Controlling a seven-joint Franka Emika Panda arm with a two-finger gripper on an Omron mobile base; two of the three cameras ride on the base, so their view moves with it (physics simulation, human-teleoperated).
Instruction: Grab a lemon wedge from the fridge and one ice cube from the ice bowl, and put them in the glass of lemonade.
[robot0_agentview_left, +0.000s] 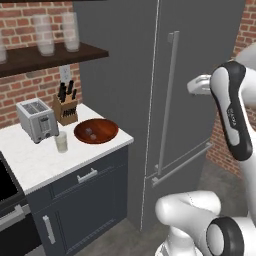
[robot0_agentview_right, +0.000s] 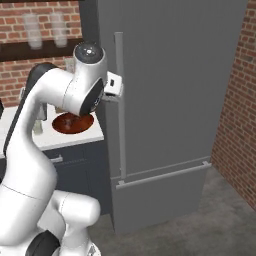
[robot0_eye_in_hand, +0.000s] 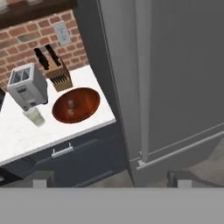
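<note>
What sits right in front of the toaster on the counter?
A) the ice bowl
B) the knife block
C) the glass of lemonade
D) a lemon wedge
C: the glass of lemonade stands just in front of the toaster; the ice bowl lies off to its side toward the fridge, and the knife block stands by the wall.

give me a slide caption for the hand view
Open gripper faces the closed fridge, ice bowl on the counter alongside.
</note>
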